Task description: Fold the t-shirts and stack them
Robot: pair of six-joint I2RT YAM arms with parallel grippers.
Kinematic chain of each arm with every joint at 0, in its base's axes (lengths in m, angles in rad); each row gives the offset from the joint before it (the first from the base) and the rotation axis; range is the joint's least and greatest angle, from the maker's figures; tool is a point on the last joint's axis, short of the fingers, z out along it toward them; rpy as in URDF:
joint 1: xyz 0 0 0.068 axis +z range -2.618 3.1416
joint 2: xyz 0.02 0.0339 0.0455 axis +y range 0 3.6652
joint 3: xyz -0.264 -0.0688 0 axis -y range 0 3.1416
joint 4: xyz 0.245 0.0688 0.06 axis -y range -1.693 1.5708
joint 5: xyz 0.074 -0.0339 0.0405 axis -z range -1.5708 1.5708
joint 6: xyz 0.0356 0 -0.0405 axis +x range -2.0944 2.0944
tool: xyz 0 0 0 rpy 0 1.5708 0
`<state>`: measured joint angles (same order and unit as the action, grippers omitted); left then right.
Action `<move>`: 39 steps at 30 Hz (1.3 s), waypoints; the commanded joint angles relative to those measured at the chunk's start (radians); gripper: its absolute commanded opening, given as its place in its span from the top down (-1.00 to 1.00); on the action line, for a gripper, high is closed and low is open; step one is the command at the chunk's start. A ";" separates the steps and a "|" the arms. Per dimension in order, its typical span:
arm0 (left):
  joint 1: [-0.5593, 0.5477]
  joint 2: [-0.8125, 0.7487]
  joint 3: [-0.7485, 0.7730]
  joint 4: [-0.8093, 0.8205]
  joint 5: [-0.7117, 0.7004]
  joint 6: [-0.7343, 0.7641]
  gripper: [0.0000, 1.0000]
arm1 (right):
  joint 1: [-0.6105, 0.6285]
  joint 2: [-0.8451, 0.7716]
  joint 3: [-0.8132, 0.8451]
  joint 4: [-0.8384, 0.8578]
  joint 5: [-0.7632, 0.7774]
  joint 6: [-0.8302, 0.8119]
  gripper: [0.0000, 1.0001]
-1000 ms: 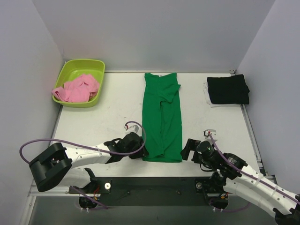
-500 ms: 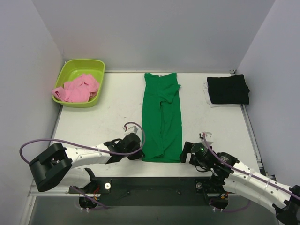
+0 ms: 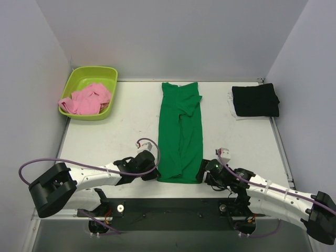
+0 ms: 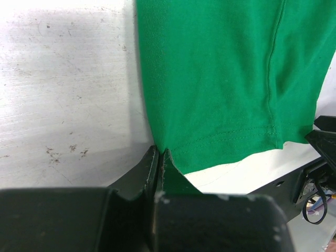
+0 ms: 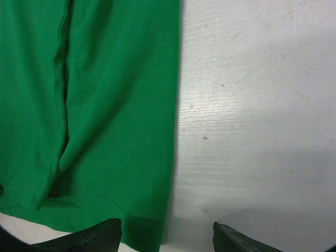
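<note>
well, at the far left a pink shirt (image 3: 86, 98) lies crumpled in the tub (image 3: 90, 70), not yet folded. next comes the left claw (image 3: 155, 176), clamped tight on the near left corner of the green shirt (image 3: 181, 131). that shirt lies as a long narrow strip down the middle of the table (image 3: 121, 131), hem toward the arms. the right claw (image 3: 201, 173) sits at the near right corner with its jaws apart, gripping nothing. at the far right a black shirt (image 3: 255, 100) lies folded flat.

the step in hand looks like taking both hem corners for a fold toward the collar. next, the right claw would need to pinch its corner, then both should lift and carry the hem away evenly.

the left wrist view shows the pinch itself, cloth drawn to a point between the left claw's tips (image 4: 158, 155), which the overhead view cannot resolve. the right wrist view shows the right claw (image 5: 165, 236) straddling the corner of the cloth. only the overhead view shows the other two shirts.
</note>
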<state>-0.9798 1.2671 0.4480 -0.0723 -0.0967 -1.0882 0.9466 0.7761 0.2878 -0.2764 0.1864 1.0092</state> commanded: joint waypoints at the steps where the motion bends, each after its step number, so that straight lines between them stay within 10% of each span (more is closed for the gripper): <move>1: 0.009 -0.018 -0.031 -0.003 0.015 0.014 1.00 | 0.029 0.054 -0.009 0.065 0.010 0.045 -0.36; 8: 0.018 -0.014 -0.042 0.016 0.028 0.019 1.00 | 0.075 0.124 -0.001 0.108 0.019 0.081 -0.05; 19: 0.023 -0.040 -0.052 0.016 0.025 0.022 1.00 | 0.101 0.146 0.005 0.098 0.045 0.104 1.00; 39: -0.105 -0.287 0.052 -0.230 -0.092 -0.009 1.00 | 0.412 0.153 0.195 -0.115 0.288 0.164 1.00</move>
<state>-1.0496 1.0180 0.4461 -0.2409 -0.1341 -1.0733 1.3117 0.9211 0.4286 -0.3038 0.3496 1.1309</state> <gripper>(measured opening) 0.029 0.056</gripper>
